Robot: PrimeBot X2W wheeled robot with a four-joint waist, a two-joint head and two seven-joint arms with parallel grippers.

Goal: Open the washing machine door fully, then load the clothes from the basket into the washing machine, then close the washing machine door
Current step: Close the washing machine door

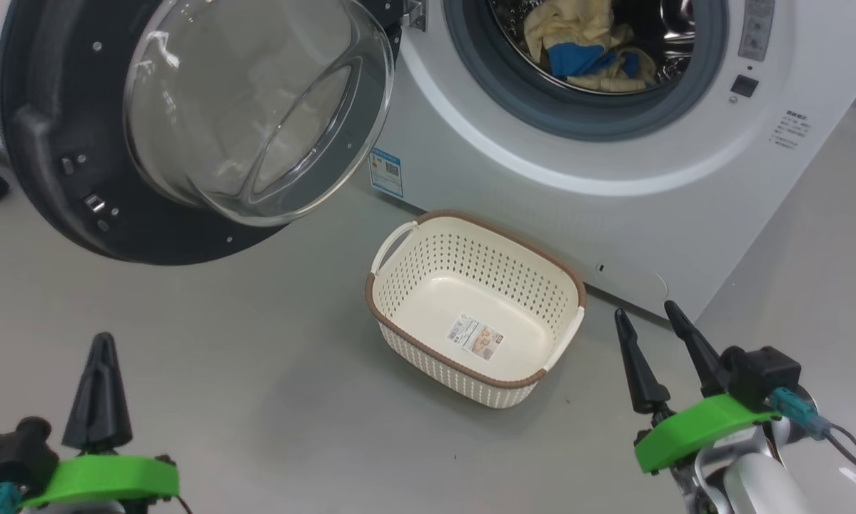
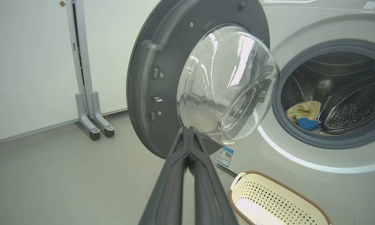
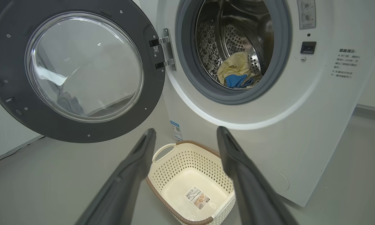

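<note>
While the washing machine door [image 1: 42, 164] hangs wide open at upper left in the head view, the clothes [image 1: 577, 57] lie inside the drum [image 1: 676, 25] of the washing machine [image 1: 513, 193], and the basket [image 1: 470, 260] sits empty on the grey floor [image 1: 256, 371] before it. The left gripper [image 1: 103, 341], lower left, has its fingers pressed together; the right gripper [image 1: 645, 311], lower right, has its fingers spread, gripping nothing. From the left wrist, the closed fingers point at the door's glass bowl [image 2: 228, 84]. From the right wrist, parted fingers frame the basket, a sticker [image 3: 198, 197] on its bottom.
</note>
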